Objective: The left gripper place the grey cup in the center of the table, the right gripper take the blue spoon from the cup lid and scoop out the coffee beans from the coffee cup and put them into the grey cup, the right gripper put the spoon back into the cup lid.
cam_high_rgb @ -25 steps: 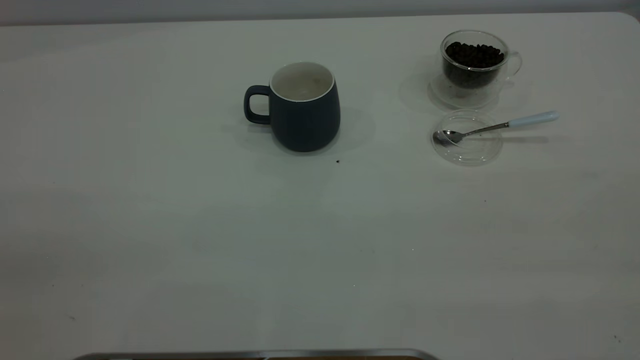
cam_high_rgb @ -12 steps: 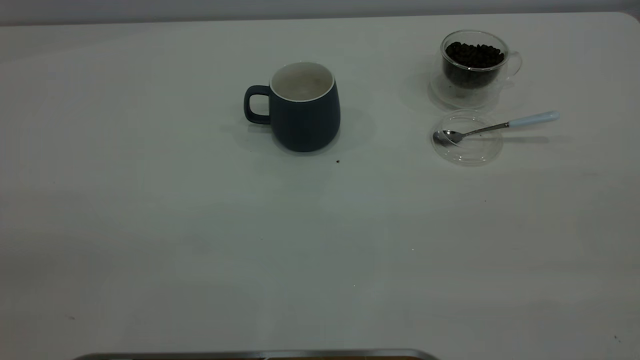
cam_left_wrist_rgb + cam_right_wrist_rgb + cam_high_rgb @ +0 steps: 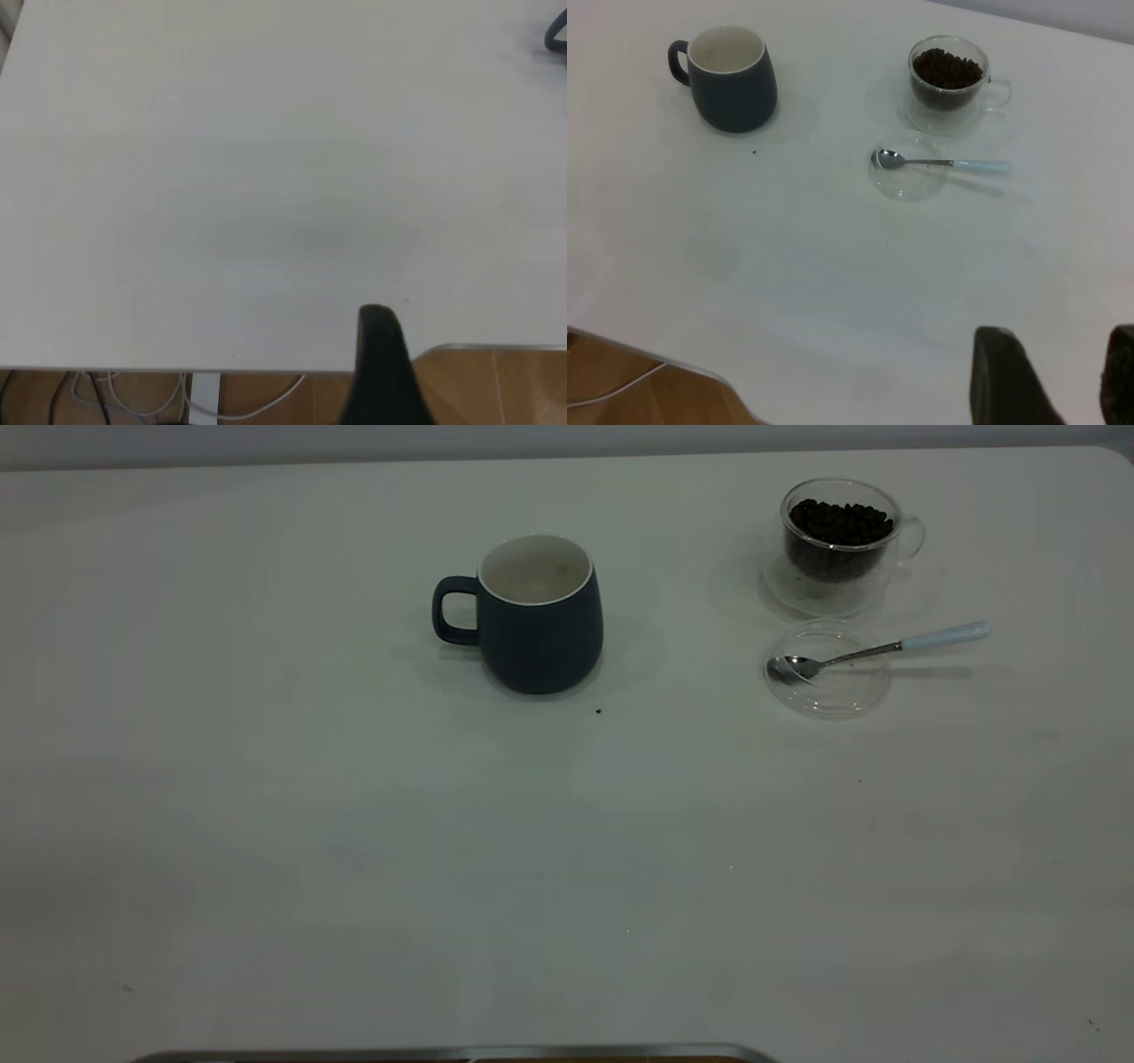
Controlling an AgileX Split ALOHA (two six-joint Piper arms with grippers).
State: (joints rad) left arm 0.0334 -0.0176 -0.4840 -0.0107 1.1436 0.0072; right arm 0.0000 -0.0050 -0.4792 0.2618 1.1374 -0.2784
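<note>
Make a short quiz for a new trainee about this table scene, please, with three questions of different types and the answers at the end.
1. True or false: the spoon has its bowl resting in the cup lid.
2. Multiple choice: in the exterior view, the grey cup has its handle toward A) the view's left, B) the view's right, C) the camera.
3. Fill in: the coffee cup holds ____.

Key: 1 true. 2 A. 3 coffee beans.
</note>
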